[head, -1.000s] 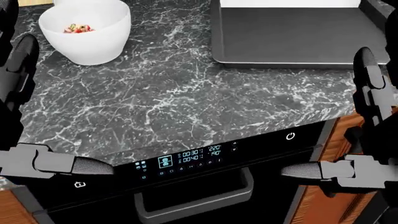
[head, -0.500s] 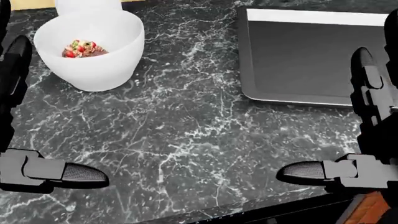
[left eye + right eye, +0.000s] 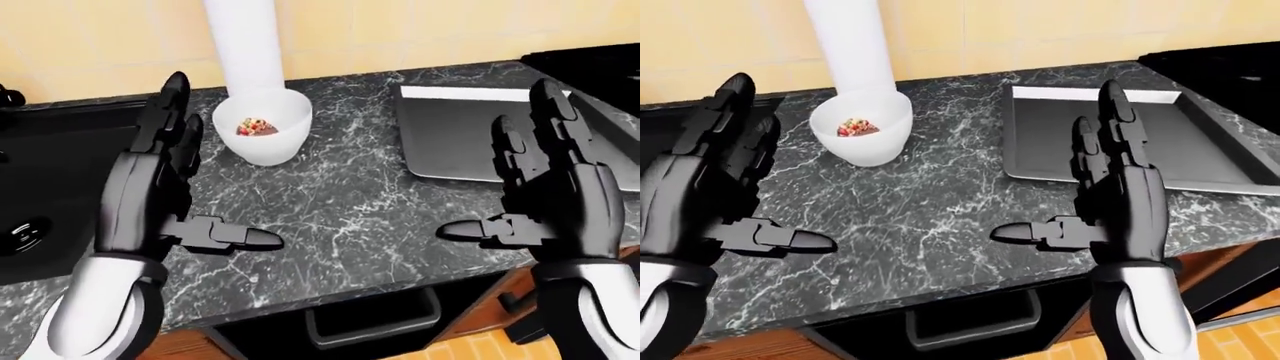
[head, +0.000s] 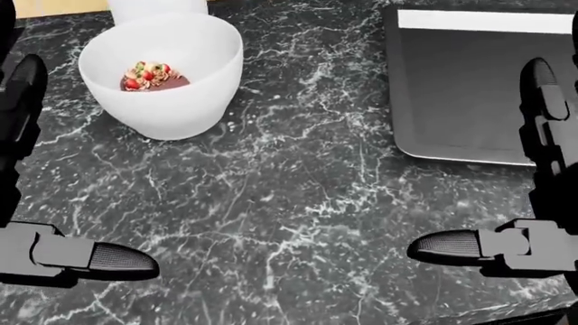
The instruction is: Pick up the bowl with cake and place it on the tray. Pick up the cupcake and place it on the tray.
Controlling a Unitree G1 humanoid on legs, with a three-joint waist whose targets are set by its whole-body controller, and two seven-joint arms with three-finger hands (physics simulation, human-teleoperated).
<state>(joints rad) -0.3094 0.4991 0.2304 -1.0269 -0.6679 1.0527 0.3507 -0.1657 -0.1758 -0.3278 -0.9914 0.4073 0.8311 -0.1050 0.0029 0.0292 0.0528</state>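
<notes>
While both arms hung raised over the black white-veined marble counter (image 3: 340, 210), the left-eye view showed the dark three-fingered left hand (image 3: 165, 187) with fingers spread and thumb jutting toward the right, holding nothing. The dark three-fingered right hand (image 3: 545, 195) mirrored it, splayed and empty. Between them, toward the far left, stood the round white bowl with a chocolate cake topped in red and green bits (image 3: 264, 135), just before a tall white cylinder (image 3: 245, 45) by the yellow wall. A flat grey metal tray (image 3: 460, 139) lay to the right, well apart from the bowl.

Looking down, the head view put the bowl at top left and the tray's near-left corner at top right, with only bare counter between; each hand showed as a thumb tip and finger edge at the frame's sides.

From the right-eye view, the right hand stood over the counter in front of the tray's near edge. No cupcake showed anywhere but in the bowl.

The bowl looked rigid, smooth and likely slippery, light but open-topped, so a grip across its rim or around the wall, kept level, seemed wisest.
</notes>
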